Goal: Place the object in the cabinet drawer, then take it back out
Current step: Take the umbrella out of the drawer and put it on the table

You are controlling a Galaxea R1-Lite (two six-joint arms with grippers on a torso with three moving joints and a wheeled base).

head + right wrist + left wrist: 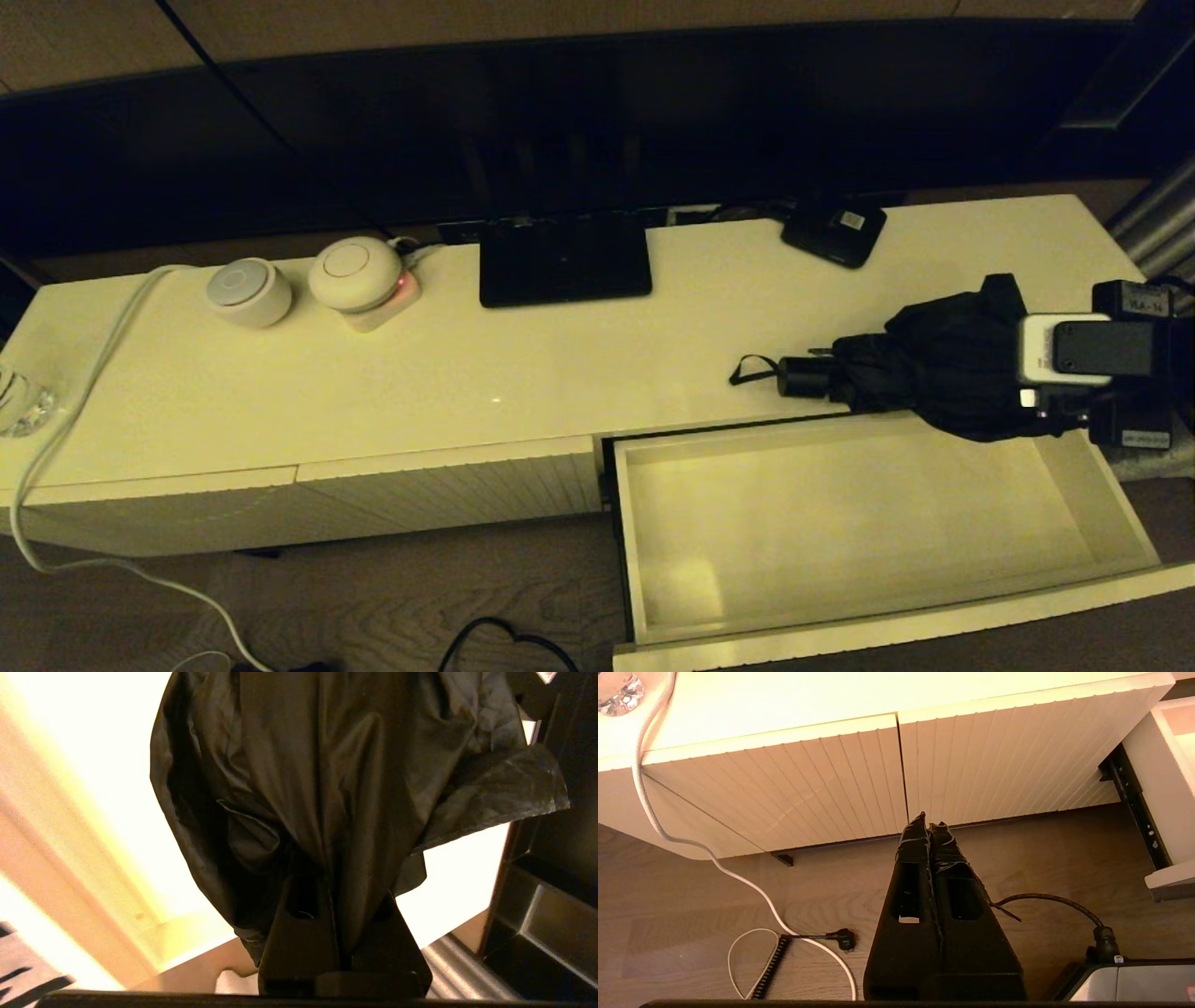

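Right gripper [343,914] clamped on the loose fabric of the black compact folding umbrella [934,378]; cloth bunches between the two dark fingers [299,933] and billows past them. Umbrella lies lengthwise along the front edge of the cream-white cabinet top [523,373], near its right end, canopy end in the gripper, short black handle [803,376] and small wrist loop [747,371] pointing away from it toward the top's middle. Lower folds of fabric overhang the back right corner of the wide shallow cream-white drawer [1116,509], which stands pulled out, pale interior bare.

Left gripper [930,826] low over the wooden floor [691,924], before the ribbed cream panels [831,784], fingers pressed together, holding nothing.
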